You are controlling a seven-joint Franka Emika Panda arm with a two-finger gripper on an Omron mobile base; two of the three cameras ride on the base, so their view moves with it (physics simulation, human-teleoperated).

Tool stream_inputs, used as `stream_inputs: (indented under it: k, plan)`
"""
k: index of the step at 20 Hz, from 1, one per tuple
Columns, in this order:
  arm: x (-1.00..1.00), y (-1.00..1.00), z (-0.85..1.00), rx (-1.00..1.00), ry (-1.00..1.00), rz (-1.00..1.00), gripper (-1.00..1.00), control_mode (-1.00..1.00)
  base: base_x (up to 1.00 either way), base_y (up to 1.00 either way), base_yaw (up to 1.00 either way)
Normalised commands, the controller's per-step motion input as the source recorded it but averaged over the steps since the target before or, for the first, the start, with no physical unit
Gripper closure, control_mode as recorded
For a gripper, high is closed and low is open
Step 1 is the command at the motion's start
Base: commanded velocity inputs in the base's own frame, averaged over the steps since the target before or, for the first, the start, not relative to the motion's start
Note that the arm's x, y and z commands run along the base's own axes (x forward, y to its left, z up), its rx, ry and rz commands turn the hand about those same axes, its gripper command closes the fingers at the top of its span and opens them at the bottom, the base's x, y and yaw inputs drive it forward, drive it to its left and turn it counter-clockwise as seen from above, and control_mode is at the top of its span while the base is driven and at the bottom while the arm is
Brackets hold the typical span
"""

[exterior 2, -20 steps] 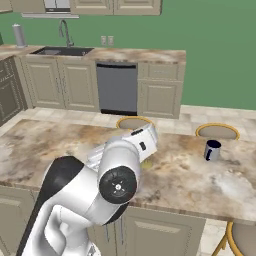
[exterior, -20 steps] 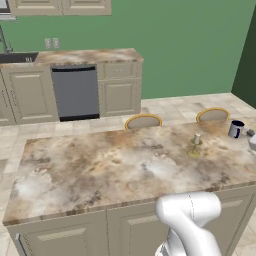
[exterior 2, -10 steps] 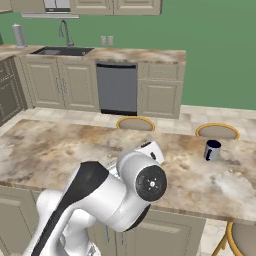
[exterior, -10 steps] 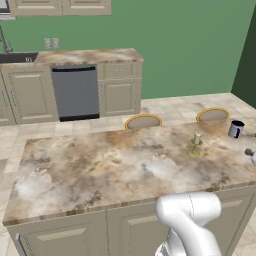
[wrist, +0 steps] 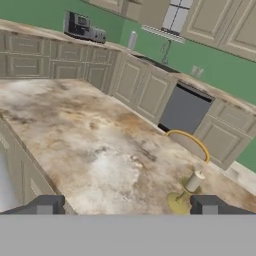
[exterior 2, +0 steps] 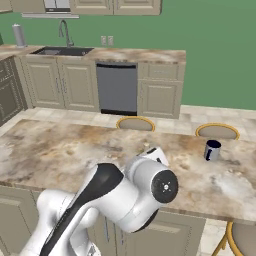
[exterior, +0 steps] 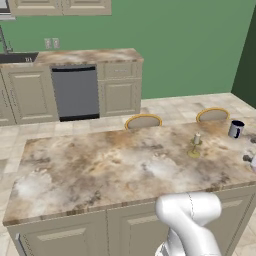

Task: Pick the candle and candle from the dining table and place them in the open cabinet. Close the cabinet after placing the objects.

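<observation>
A short cream candle on a brass-gold candlestick stands upright on the mottled brown marble surface; the jaws are wide apart, holding nothing.

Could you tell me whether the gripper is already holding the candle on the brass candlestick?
No, the candle stands free on the dining table, and the gripper has its jaws wide apart with nothing between them.

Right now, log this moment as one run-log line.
gripper: open, empty | candle: upright on dining table, untouched | mug: far end | phase: approach
</observation>
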Motion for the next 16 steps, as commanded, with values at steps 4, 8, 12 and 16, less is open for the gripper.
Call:
stream_inputs:
  k: [4, 8, 12, 16]
  plan:
    - [0.47, 0.0, -0.44, 0.0, 0.0, 0.01, -1.0, -1.0, 0.0, 0.0, 0.0]
    - [0.48, 0.0, -0.37, 0.0, 0.0, 0.0, -1.0, -1.0, 0.0, 0.0, 0.0]
    - [0.46, 0.0, -0.33, 0.0, 0.0, 0.0, -1.0, -1.0, 0.0, 0.0, 0.0]
    - [0.42, 0.0, -0.33, 0.0, 0.0, 0.0, -1.0, -1.0, 0.0, 0.0, 0.0]
